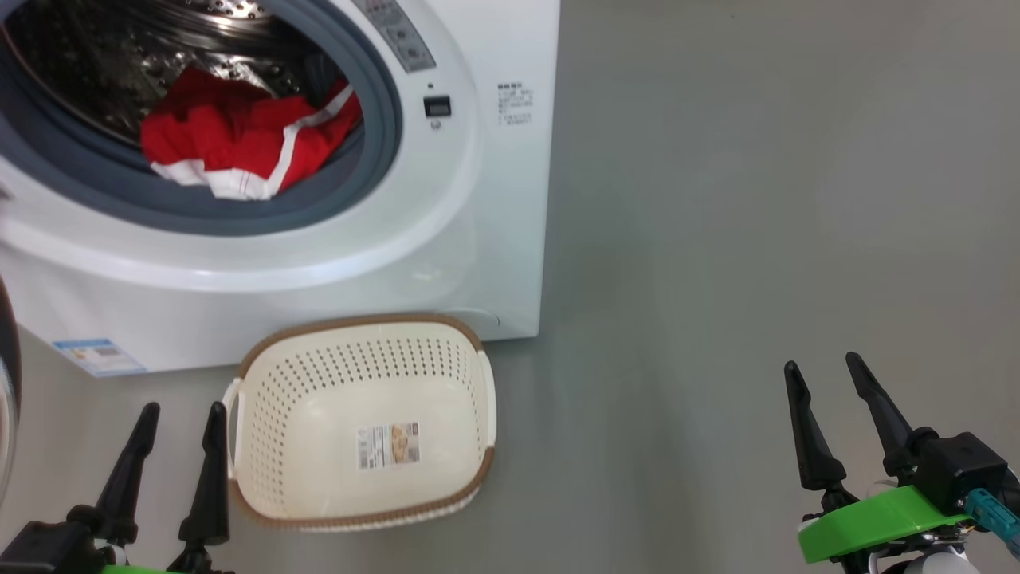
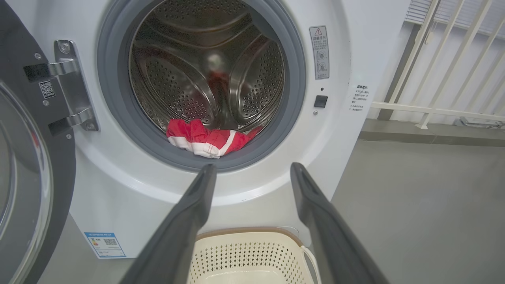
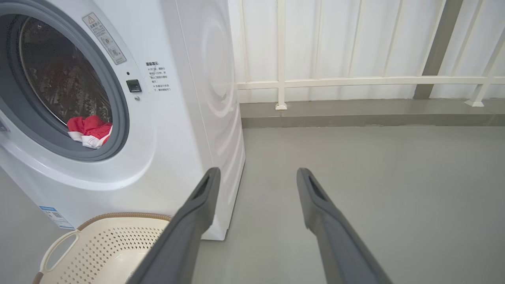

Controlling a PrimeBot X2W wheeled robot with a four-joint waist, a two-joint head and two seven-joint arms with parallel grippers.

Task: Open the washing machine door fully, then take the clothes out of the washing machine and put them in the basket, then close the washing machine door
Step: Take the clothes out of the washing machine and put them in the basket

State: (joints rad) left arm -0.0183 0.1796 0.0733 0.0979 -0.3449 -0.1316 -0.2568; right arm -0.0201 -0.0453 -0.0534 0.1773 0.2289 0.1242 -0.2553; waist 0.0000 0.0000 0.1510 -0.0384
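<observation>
- Head view has the washing machine [image 1: 478, 239] at 11 o'clock. The basket [image 1: 358, 323] sits on the floor [image 1: 717, 239] just in front of it, toward 6 o'clock.
- The washing machine door [image 2: 35, 157] stands swung wide at 9 o'clock in the left wrist view, well clear of the opening. I judge the opening step done.
- The clothes [image 1: 239, 135], red with white trim, lie heaped at the 6 o'clock lip of the drum [image 2: 205, 79]. One fold spills onto the rubber ring [image 2: 114, 118].
- The basket holds nothing but its paper label, so the step in hand is unloading, not yet begun.
- The left end effector [image 1: 182, 410] waits at 7 o'clock in the head view, just beside the basket's near handle. Its fingers are spread wide and it holds nothing.
- The right end effector [image 1: 821, 363] waits at 4 o'clock, well apart from the machine. It too is spread wide and empty.
- The left arm looks better placed for the next move: in its wrist view the red heap sits at 12 o'clock, straight up between its fingers.
- That move calls for a reach up and forward over the basket into the drum mouth.
- The fingers should straddle the spilling fold and close on enough cloth to lift the whole bundle.
- The fingertips need to clear the rubber ring on the way in.
- Soft fabric may trail or snag on the ring as it is lifted out.
</observation>
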